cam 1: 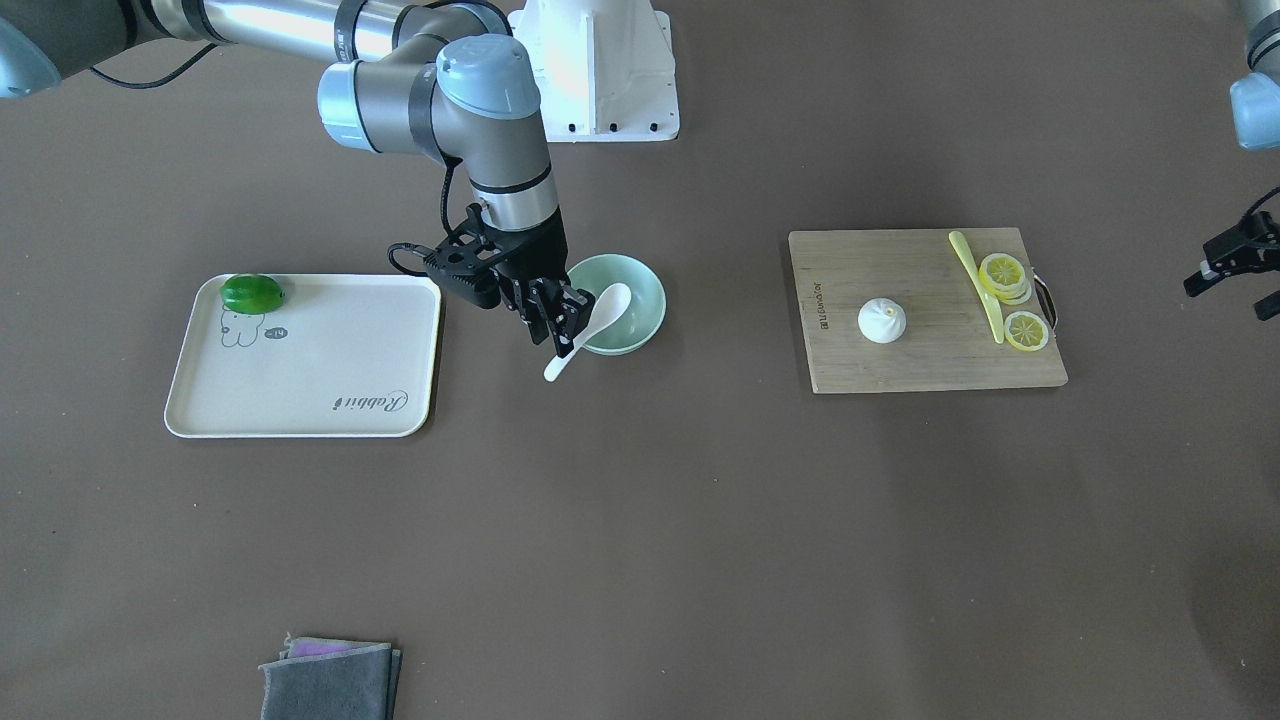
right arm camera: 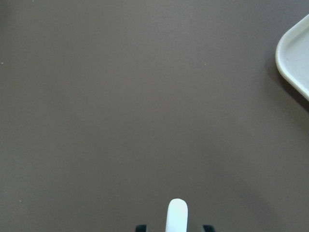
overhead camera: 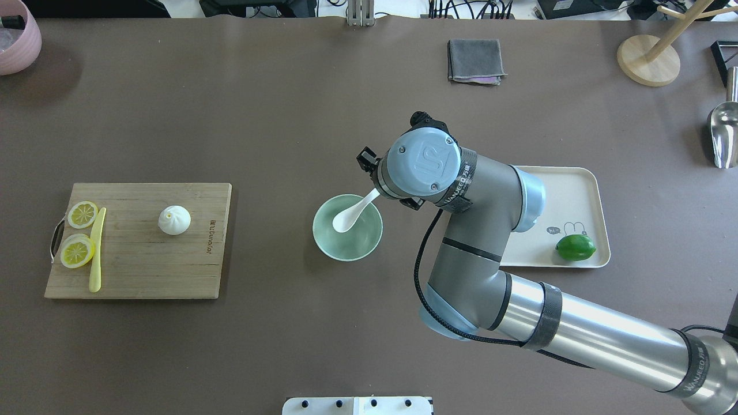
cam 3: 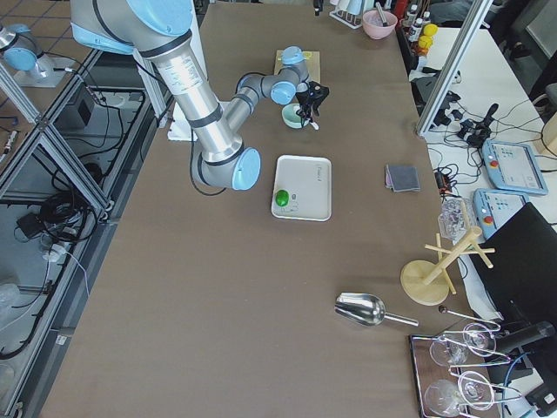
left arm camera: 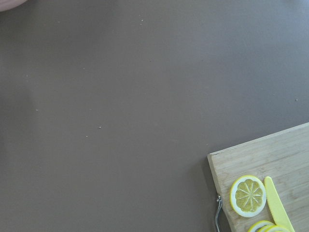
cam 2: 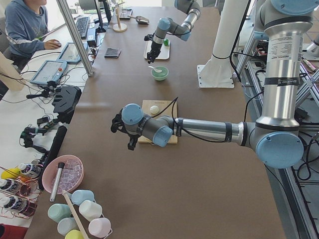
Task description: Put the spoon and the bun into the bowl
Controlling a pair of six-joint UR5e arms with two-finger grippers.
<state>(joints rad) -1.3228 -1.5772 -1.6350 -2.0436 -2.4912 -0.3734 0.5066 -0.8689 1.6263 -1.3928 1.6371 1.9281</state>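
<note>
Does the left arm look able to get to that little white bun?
Probably yes. The left gripper hangs just off the end of the cutting board, and the bun sits in the open mid-board, apart from the knife and lemon slices, nothing over it.

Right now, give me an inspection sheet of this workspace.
Surface: plain brown table.
Job's things: spoon just let go, with its scoop over the bowl; bun on the cutting board, not in the bowl.
Clutter: lemon slices, knife, tray with lime, cloth.
Grippers: right gripper opening around the spoon handle; left gripper beyond the board's handle end, jaw state unclear.
Cables: black cable along the right arm.
Surroundings: operator at a side desk.
</note>
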